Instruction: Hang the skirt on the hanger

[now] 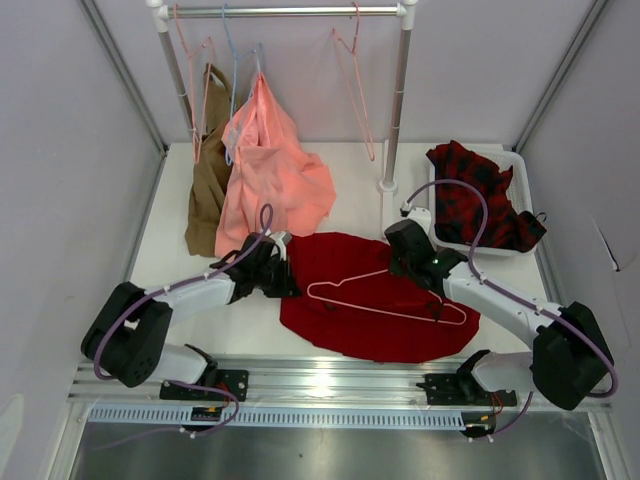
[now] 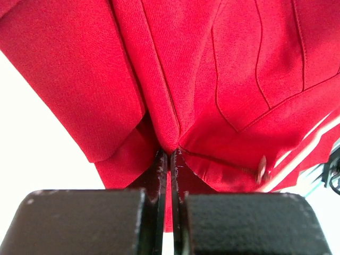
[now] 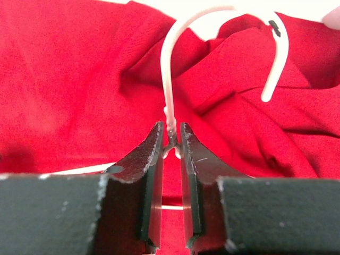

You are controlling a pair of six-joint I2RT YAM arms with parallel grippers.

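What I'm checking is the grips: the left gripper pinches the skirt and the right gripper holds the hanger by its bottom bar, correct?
Not quite. The right gripper holds the hanger by its neck, just under the hook, not the bottom bar; the right wrist view shows it. The left gripper does pinch the skirt.

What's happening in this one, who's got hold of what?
Two robot arms are working on a red skirt that lies on the table, with a pink wire hanger resting on top of it. The left gripper is pinched shut on a fold at the skirt's edge. The right gripper is clamped on the hanger's neck, just below the hook. The skirt is not on the hanger yet.
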